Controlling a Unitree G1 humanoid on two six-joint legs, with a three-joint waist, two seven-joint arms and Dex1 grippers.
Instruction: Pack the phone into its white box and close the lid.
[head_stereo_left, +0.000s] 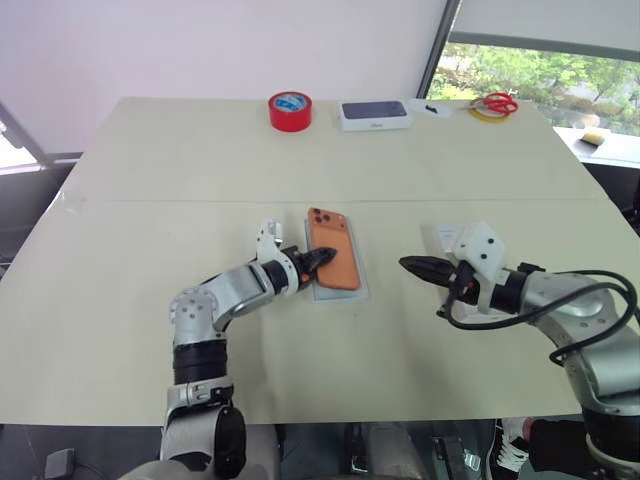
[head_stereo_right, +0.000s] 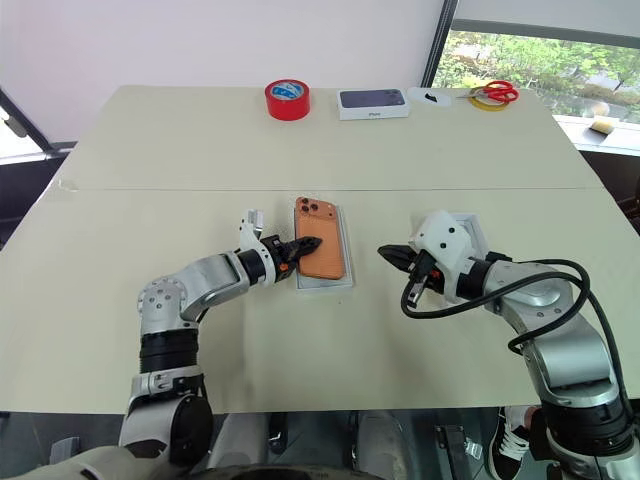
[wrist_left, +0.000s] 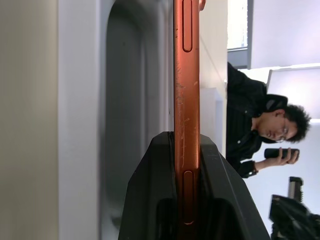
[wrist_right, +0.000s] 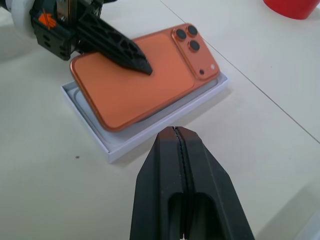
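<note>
Worktop (head_stereo_left: 234, 336): pale, wide. Landmark for all places below is the box.

Box (wrist_right: 117, 147): white tray lying flat mid-worktop, open side up, so the phone can go straight down into it.

Lid (head_stereo_right: 472, 232): well to the right of the box, mostly hidden behind the right arm. Judged parked there to leave the box mouth free until the phone is seated.

Phone (wrist_right: 135, 85): orange, back up, lenses at the box's far end. It lies over the box but askew, one long edge riding above the rim, so not yet seated. Judgement: the tilt comes from being held by one edge.

Left gripper (head_stereo_left: 322, 259): reaches in from the box's left side, fingers pinching the phone's near long edge, one finger on top of the back and one under. The left wrist view shows the edge clamped between both fingers. A side hold lets the phone be lowered without fingers blocking the tray.

Right gripper (head_stereo_left: 415, 266): right of the box, apart from it, fingers pressed together, holding nothing, tip aimed at the box. Judged waiting for the lid step.
</note>
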